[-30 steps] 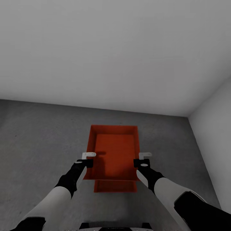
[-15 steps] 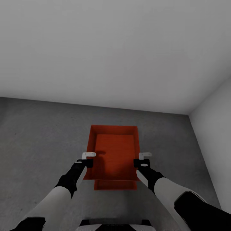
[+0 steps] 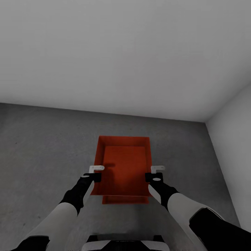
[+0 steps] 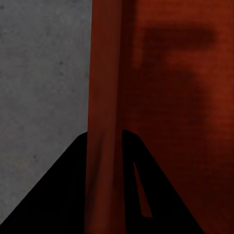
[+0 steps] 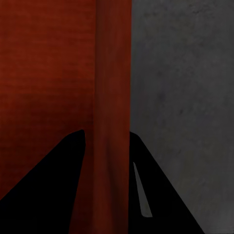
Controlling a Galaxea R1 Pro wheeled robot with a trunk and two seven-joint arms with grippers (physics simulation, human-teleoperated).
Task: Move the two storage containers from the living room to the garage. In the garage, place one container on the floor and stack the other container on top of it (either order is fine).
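I hold one orange-red storage container (image 3: pixel 124 164) level in front of me, over the dark grey garage floor (image 3: pixel 42 146). My left gripper (image 3: pixel 93 177) is shut on its left wall (image 4: pixel 105 122), and my right gripper (image 3: pixel 154 177) is shut on its right wall (image 5: pixel 113 122). Just beneath it a narrow strip of the second storage container (image 3: pixel 125 199) shows at the near edge, resting on the floor. The held one hides the rest of it.
A plain grey-white wall (image 3: pixel 122 52) stands close ahead and a side wall (image 3: pixel 232 139) closes the right, forming a corner. Bare concrete lies to the left of the containers. My base (image 3: pixel 122 244) shows at the lower edge.
The whole view has shifted a little, with the wall's foot now higher in the picture. The visible strip of the lower container has shrunk under the held one. Both grips are unchanged.
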